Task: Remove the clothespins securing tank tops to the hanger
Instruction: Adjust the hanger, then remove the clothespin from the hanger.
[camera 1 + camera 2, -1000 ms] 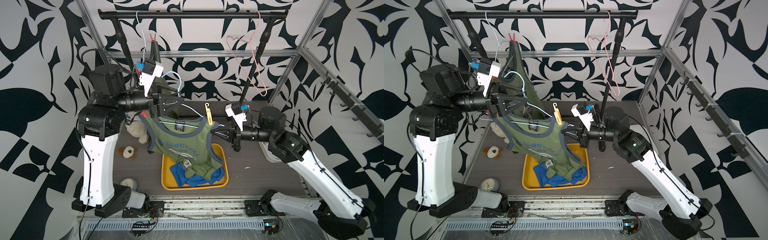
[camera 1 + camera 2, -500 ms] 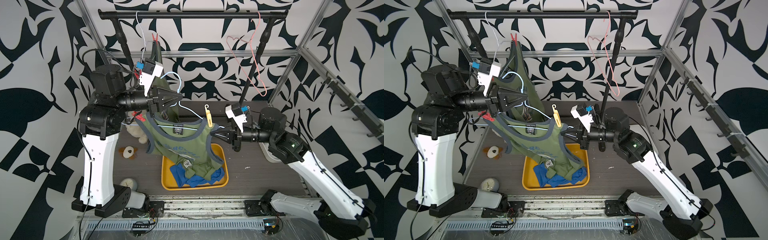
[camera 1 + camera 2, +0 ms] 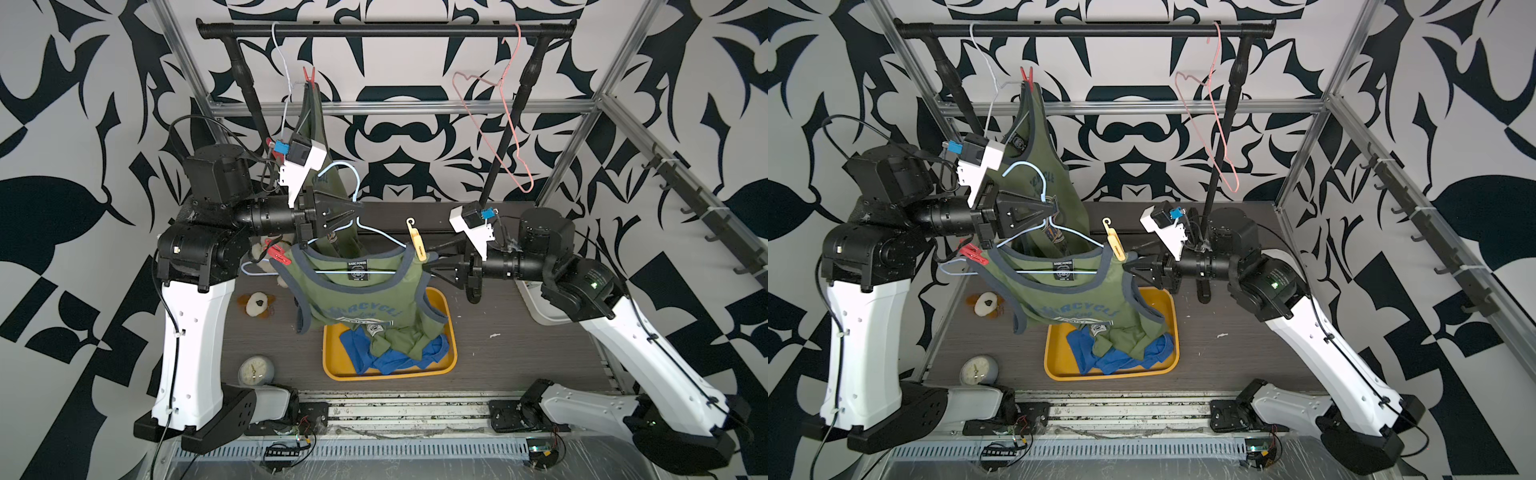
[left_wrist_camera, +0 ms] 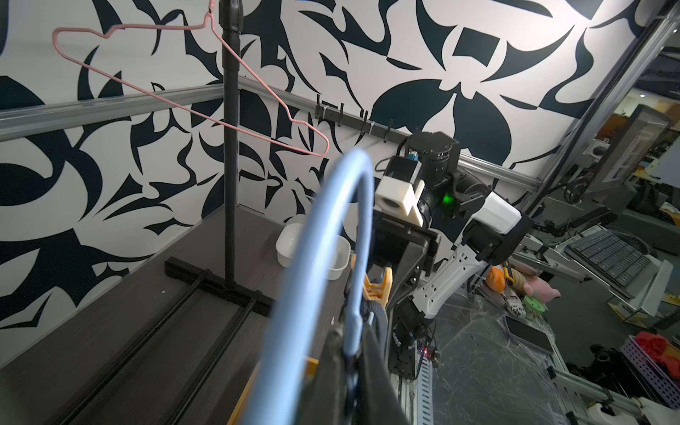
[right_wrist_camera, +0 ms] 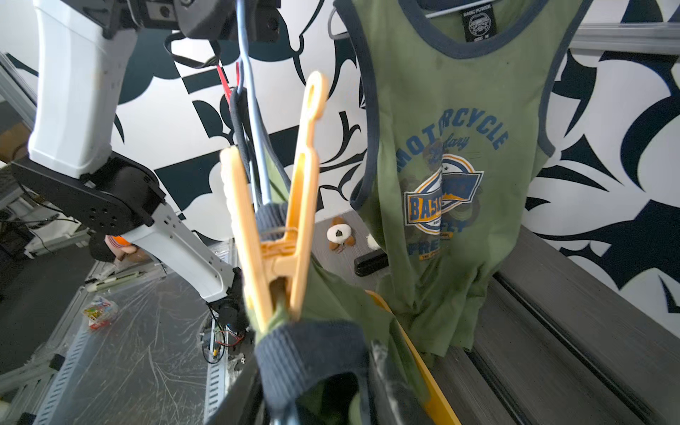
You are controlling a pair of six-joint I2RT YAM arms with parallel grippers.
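- Top views: the left gripper (image 3: 356,211) is clamped tight on the neck of the light-blue wire hanger (image 3: 378,234), holding it in the air over the middle of the dark table (image 3: 519,345). The left forearm is level, reaching in from the table's left edge.
- The olive-green tank top with grey trim (image 3: 357,299) hangs on that hanger. A red plastic clothespin (image 3: 277,253) pins it at the left-arm end, a yellow plastic clothespin (image 3: 417,245) at the right-arm end. The hem droops into the yellow tray (image 3: 453,349) near the table's front edge, onto a bright blue tank top (image 3: 361,353).
- The right gripper (image 3: 430,268) has its forearm level and its tip at the strap just below the yellow pin. The jaws are parted.
- Left wrist view: the hanger (image 4: 331,228) fills the frame with its hook, and the fingers (image 4: 382,386) pinch its neck. The hold looks solid. I'd keep it rigid so nothing swings.
- Right wrist view: the yellow pin (image 5: 283,220) is dead ahead, biting cloth at its near end, with two long legs splayed free beyond. The strap (image 5: 309,353) lies across the gripper tip. The jaws are parted, not pinching it.
- Judgement: the step is taking the yellow pin off, and the tips sit too low, on cloth. Move up to the splayed legs, squeeze both together, then pull along the pin's axis. Don't trap the strap or the top drags.
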